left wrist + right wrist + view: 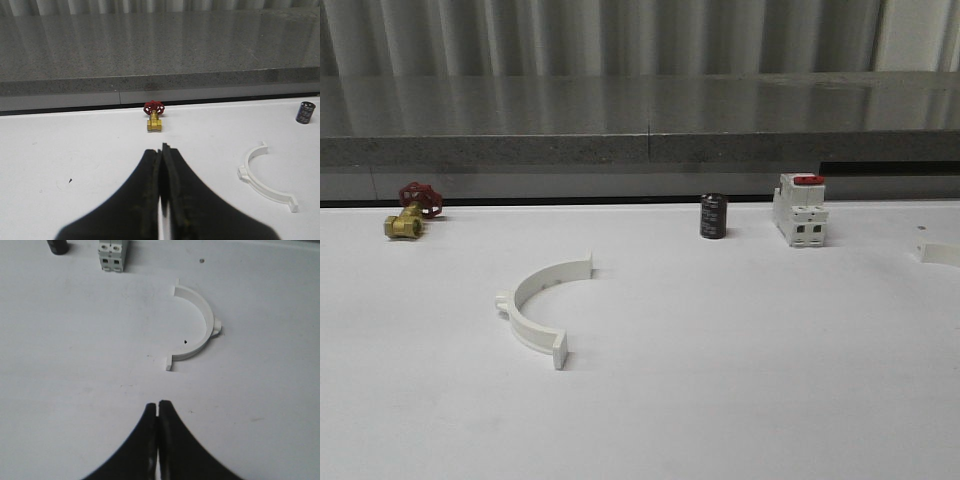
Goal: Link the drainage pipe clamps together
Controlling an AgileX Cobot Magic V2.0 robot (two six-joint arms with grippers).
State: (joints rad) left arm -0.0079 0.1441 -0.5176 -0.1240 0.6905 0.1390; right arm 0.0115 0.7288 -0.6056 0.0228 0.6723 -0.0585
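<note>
Both grippers — left gripper (161, 165), right gripper (158, 412) — are pressed together, empty. One clamp half (542, 305) lies well left of the breaker (800, 209); it looks light, stiff, smooth — take the band's middle.

Right gripper (158, 412) jaws closed, empty, near a white half-ring clamp (199, 330).

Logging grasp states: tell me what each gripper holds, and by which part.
Nothing. The left gripper and right gripper are shut on air; both clamp halves lie untouched on the table.
</note>
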